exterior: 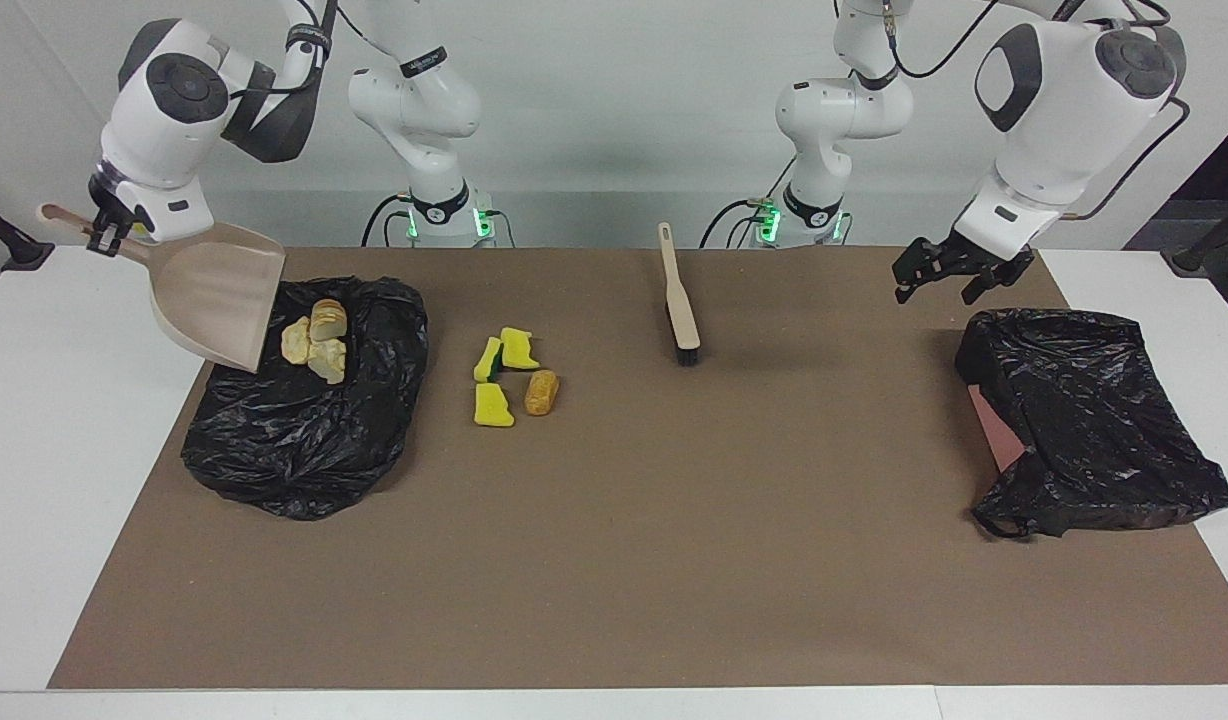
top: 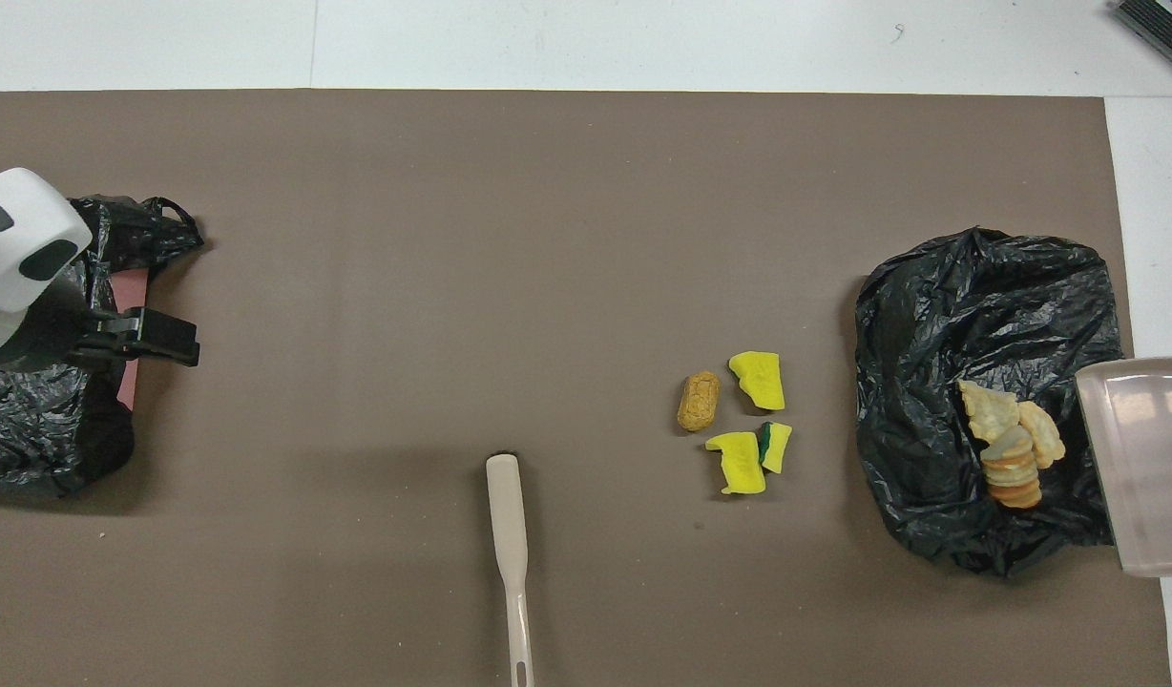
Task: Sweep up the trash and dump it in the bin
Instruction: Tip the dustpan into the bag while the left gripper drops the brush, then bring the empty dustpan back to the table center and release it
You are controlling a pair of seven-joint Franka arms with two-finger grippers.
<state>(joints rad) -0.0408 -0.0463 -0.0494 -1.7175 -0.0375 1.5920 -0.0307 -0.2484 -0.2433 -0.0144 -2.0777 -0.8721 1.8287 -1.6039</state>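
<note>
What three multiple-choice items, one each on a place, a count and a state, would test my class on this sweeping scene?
1. Where does the brush lie?
A. on the brown mat
B. in the dustpan
C. on a black bag

2. How many yellow sponge bits remain on the mat?
A. one
B. three
C. five

3. What is the right gripper doing?
A. hanging open over the mat
B. gripping the brush
C. holding the tilted dustpan by its handle

Answers:
1. A, it lies alone on the mat, no gripper at it.
2. B, three lie beside one brown bread piece.
3. C, the pan tips over the black bag.
</note>
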